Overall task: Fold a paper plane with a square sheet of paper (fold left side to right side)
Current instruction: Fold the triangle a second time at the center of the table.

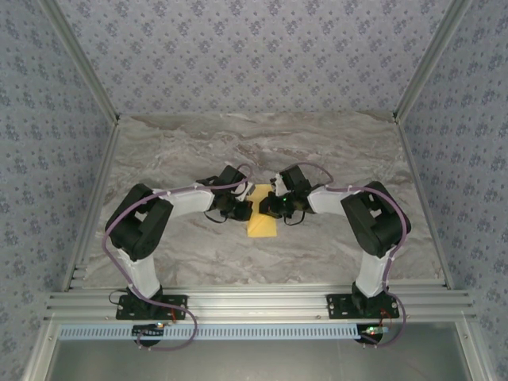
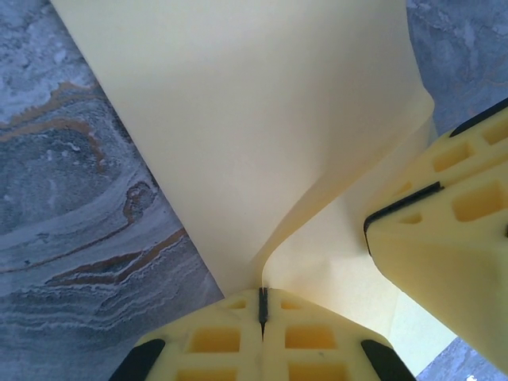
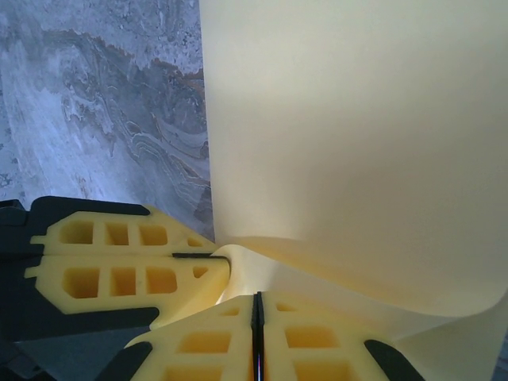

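Closest to the lens, the left gripper (image 2: pixel 263 295) is pinched tight on the near edge of the square sheet of paper (image 2: pixel 262 119), with only the yellow ply between its closed jaws. Just beside it, the right gripper (image 3: pixel 256 300) is slightly open at the same stretch of edge, and the two sets of fingers are nearly touching. From the pinch the sheet lifts and bows over itself in a soft curl; I see no sharp crease. From above, it sits mid-table between the two wrists. The fold looks best done by carrying the lifted side across level, both grippers moving together, and matching the edges before flattening, since any skew means a crooked crease. Beyond lies the marble tabletop (image 1: pixel 333 151).
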Available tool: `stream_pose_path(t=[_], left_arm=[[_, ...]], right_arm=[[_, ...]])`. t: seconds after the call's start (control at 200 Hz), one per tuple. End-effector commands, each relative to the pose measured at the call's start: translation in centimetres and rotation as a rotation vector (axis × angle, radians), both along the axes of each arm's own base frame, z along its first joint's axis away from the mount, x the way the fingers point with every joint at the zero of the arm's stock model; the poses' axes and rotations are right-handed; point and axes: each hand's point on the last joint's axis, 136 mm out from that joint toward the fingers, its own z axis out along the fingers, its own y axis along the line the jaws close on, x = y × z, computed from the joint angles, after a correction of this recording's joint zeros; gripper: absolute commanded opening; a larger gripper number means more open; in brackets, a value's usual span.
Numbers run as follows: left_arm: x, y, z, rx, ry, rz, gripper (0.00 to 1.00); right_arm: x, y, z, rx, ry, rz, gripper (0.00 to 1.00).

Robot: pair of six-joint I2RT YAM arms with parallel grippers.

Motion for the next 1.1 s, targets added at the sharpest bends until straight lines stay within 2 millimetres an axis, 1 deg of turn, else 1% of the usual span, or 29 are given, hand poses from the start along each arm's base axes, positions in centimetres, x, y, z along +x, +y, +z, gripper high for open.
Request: stream_pose_path(t=[0.0,0.45,0.525,0.605,0.734,0.894,0.999,1.094], left_arm=[[0.5,1.1,0.1,0.057,-0.028,0.007,0.01],[0.7,0.8,0.6,0.055,-0.034,0.006,0.02],[0.9,0.9,0.9,0.056,-0.038,0.007,0.04],[0.9,0.9,1.2,0.059,-0.043,0.009,0.08],[1.0,1.0,2.2,0.054,-0.058,0.013,0.13],[0.8,1.2,4.2,0.031,-0.077,0.025,0.19],[0.0,0.8,5.8,-0.03,-0.068,0.027,0.21],[-1.7,-0.4,7.2,-0.131,-0.027,0.015,0.22]], right_arm=[[-0.1,-0.3,-0.8,-0.049,0.002,0.016,0.11],[-0.4,-1.7,-2.2,-0.138,0.029,0.004,0.11],[-0.5,-2.0,-2.6,-0.153,0.039,-0.001,0.11],[-0.7,-2.2,-2.9,-0.168,0.028,0.021,0.11],[-0.9,-2.5,-3.4,-0.182,0.043,0.017,0.11],[-0.9,-2.7,-3.5,-0.187,0.044,0.013,0.11],[-0.9,-2.5,-3.3,-0.18,0.04,0.016,0.11],[-0.8,-2.5,-3.2,-0.179,0.038,0.015,0.11]])
